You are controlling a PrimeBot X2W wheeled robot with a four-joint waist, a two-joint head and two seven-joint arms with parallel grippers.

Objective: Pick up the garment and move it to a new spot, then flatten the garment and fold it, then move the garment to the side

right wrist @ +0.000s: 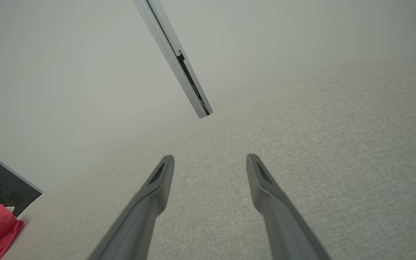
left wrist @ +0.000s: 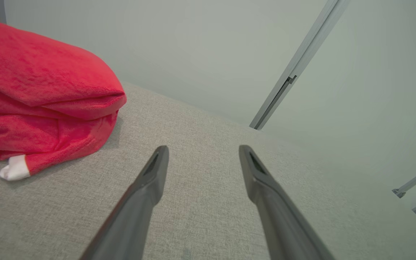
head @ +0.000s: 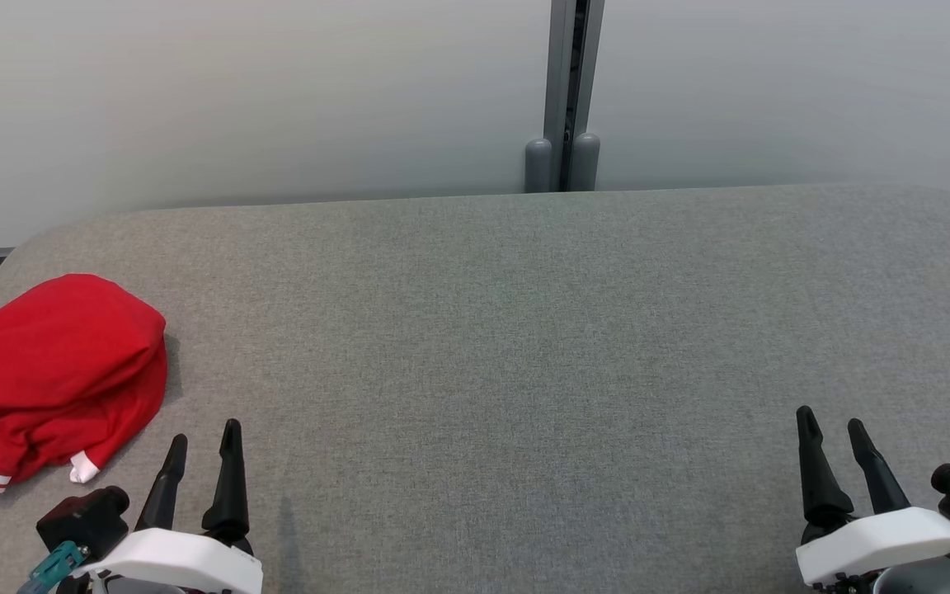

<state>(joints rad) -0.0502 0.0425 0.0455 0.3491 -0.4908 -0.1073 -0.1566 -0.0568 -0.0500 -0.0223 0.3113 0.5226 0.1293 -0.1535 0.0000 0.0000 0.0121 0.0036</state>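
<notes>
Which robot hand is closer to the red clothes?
The left gripper. It sits open just beside the crumpled red garment, not touching it. The right gripper is open far across the grey surface.

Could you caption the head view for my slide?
Red garment heaped left on grey surface; left gripper and right gripper open, empty.

The wide grey fabric-covered table has a tight, flecked weave, matt and slightly coarse. At the table's left edge, the crumpled red fleece garment looks soft and napped, with white cloth trim at one hem. Behind the table, the pale grey wall panels are smooth and matt. The slim grey upright post between them looks like satin metal. Over the table's near edge, the left gripper and right gripper have dark, matt, plastic-looking fingers on smooth white shells.
</notes>
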